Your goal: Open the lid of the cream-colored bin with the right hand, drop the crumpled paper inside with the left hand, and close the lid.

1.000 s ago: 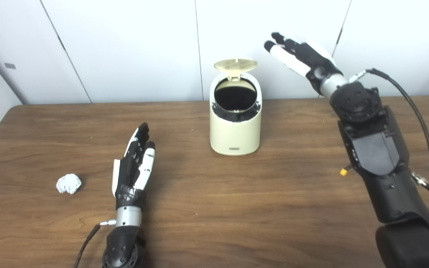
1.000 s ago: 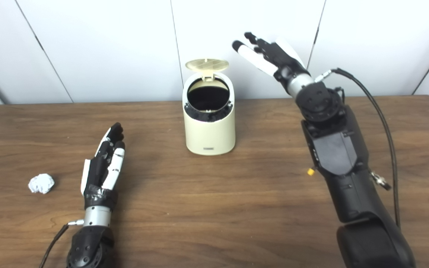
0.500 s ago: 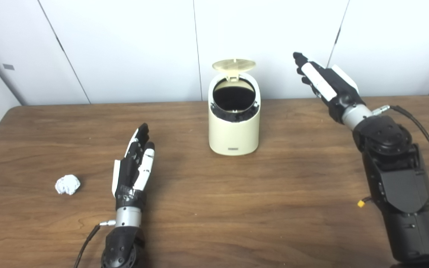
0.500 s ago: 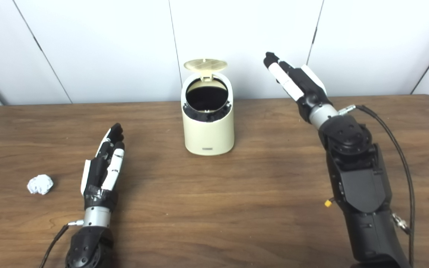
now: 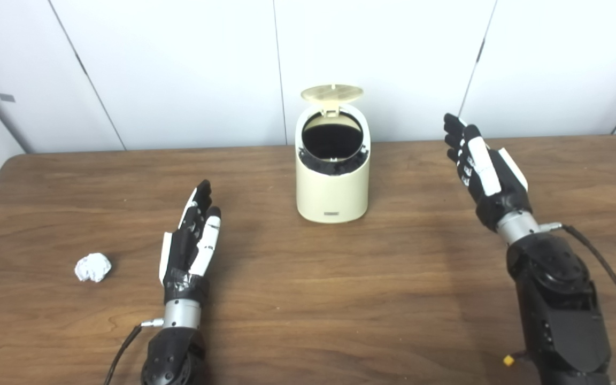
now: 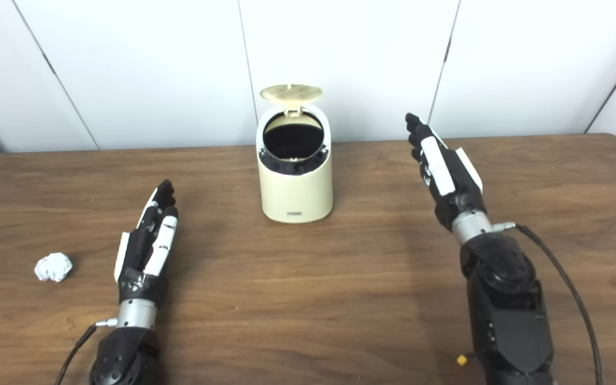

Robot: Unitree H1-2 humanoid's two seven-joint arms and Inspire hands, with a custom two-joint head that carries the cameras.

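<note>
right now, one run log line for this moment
lid: open | crumpled paper: on table, untouched | left hand: open | right hand: open, right of bin

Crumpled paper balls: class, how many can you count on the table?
1. The crumpled paper ball lies on the table near its left edge, left of the left robot hand. The open bin's dark interior may hide more.

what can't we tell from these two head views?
- Bin contents: the opening is just black in both views, too dark to see in.
- Label low on the bin's front: too small to read.
- Right forearm: cut off by the bottom edge.
- Left hand palm side: faces away from the cameras.
- Paper ball far side: hidden by the ball itself.
</note>
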